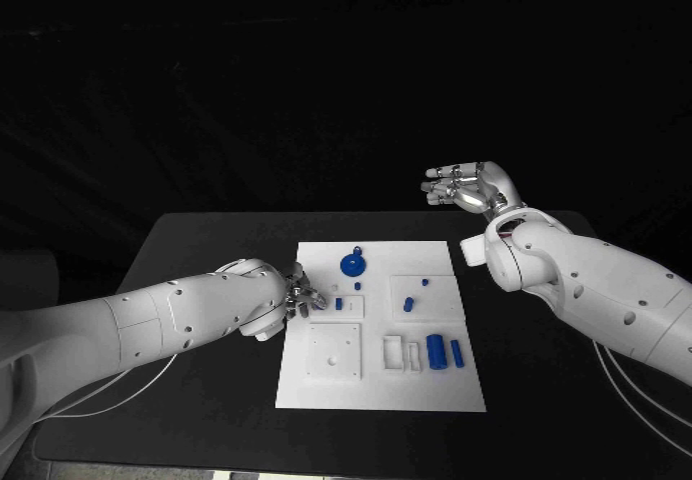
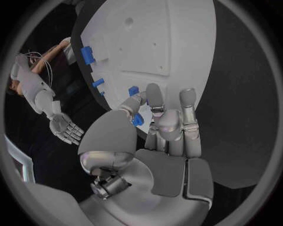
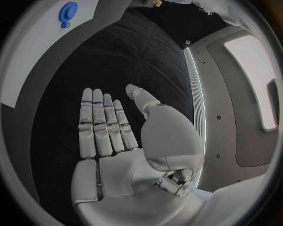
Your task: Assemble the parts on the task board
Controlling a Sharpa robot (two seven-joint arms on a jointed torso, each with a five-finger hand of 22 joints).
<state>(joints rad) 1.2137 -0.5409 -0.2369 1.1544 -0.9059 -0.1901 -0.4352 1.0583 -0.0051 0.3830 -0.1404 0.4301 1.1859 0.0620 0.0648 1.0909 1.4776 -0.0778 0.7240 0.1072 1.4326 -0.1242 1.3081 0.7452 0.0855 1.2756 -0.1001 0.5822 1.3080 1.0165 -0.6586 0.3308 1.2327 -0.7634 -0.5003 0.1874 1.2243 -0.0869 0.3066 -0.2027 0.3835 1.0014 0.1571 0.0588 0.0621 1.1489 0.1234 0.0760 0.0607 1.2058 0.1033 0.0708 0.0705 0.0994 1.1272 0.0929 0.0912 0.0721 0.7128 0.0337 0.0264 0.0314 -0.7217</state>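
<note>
The white task board (image 1: 433,385) lies in the middle of the black table. On it are a round blue disc (image 1: 353,265), several small blue pegs such as one (image 1: 339,302) near the left edge, and two blue cylinders (image 1: 444,351) at the right. My left hand (image 1: 296,298) rests over the board's left edge. In the left wrist view the left hand (image 2: 168,127) has its fingers curled, and a small blue part (image 2: 137,119) sits between the thumb and a finger. My right hand (image 1: 469,185) is raised beyond the board's far right corner, and the right hand (image 3: 112,136) is flat with nothing in it.
A square white block (image 1: 336,350) and a slotted holder (image 1: 400,352) stand on the near half of the board. Bare black tabletop (image 1: 202,400) borders the board on both sides. The board (image 3: 35,47) and blue disc (image 3: 68,10) lie far off from the right hand.
</note>
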